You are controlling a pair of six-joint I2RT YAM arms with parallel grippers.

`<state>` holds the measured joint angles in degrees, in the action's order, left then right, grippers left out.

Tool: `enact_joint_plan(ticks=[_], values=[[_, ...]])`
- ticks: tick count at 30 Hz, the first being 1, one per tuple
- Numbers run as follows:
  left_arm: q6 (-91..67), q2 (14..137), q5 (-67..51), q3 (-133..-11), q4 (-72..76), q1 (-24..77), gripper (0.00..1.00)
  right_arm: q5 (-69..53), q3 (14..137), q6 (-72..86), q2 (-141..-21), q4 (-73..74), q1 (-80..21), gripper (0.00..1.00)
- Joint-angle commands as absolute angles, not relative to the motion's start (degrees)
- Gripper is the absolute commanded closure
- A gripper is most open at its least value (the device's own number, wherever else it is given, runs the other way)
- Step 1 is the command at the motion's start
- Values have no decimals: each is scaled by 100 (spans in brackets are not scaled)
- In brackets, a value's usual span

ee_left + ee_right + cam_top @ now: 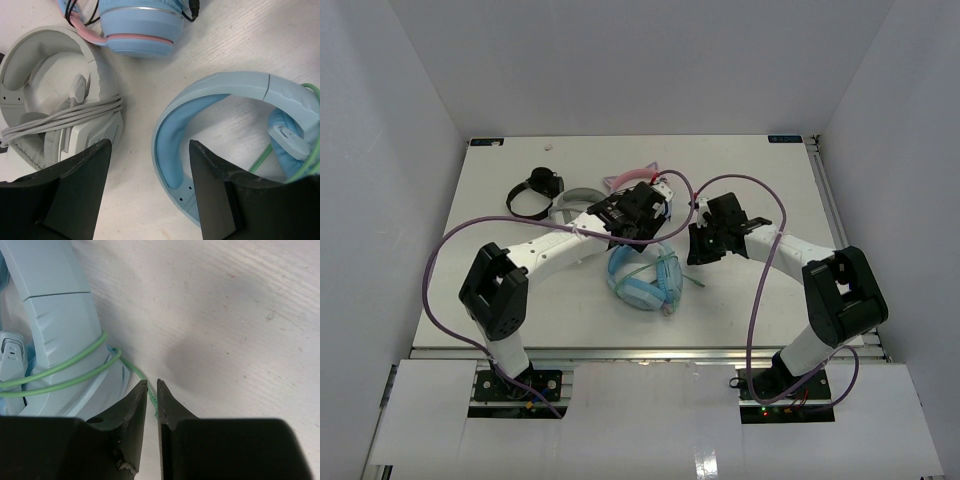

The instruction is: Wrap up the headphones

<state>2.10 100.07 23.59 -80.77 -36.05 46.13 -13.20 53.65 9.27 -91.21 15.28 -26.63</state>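
Lying flat mid-table (570, 320), the headphones (635, 290) are sitting just beside the grey-white pair (55, 115). Your left gripper (149, 147) is hovering over the blue headband with its fingers well apart, holding nothing. Your right gripper (151, 384) is sitting almost together with the pale-green cable (131, 367) running into the slit. Can't tell if it's actually pinching it.

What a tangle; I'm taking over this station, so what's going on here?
Two robot arms are wrapping the light-blue over-ear headphones. The right end effector is nearly shut above their thin pale-green cable beside the headband, which already carries two loops of it. The left end effector hangs open over the white table, holding nothing, between the light-blue headband and a grey-white plastic headset with its own bundled cord.
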Motion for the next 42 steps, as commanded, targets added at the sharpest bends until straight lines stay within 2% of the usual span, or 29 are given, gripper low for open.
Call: enact_joint_plan(ticks=[1,4,7,10,12,15,17,19,22,25,26,29,32,42], values=[[132,9264,2215,-8516,-3507,4588,25,-915,5634,1081,-8816,1774,-2637,83],[-93,9116,2279,-8626,-3498,4583,23,-889,5548,1172,-8634,1797,-2641,88],[-770,8837,2343,-8554,-3435,4576,12,-909,5324,1248,-8365,1810,-2715,90],[-1718,8325,1758,-8201,-3330,4501,2,-693,5151,1265,-7954,1865,-2962,91],[-2039,8084,1373,-7987,-3195,4500,2,-405,5082,1266,-7698,2009,-3107,89],[-2388,7369,677,-7181,-2726,4502,2,79,4936,1321,-6987,2074,-3359,74],[-2506,6840,539,-6641,-2421,4513,2,298,4760,1355,-6579,2074,-3483,69],[-2642,6250,493,-5813,-1945,4524,2,353,4593,1405,-6206,2074,-3583,69],[-2751,5626,422,-5050,-1496,4535,2,450,4215,1496,-5661,1947,-3710,75],[-2876,5187,345,-4269,-1206,4569,2,414,3866,1659,-5244,1704,-3776,76],[-2875,5088,145,-4053,-939,4570,2,369,3770,1677,-5119,1586,-3808,74],[-2855,4644,52,-3236,-541,4590,2,304,3517,1635,-4621,1267,-3903,30],[-2813,4222,227,-2885,-368,4637,2,404,3484,1638,-4257,1234,-3937,12],[-2843,3158,807,-2483,-402,4842,2,876,3129,1885,-3119,935,-3946,10]])
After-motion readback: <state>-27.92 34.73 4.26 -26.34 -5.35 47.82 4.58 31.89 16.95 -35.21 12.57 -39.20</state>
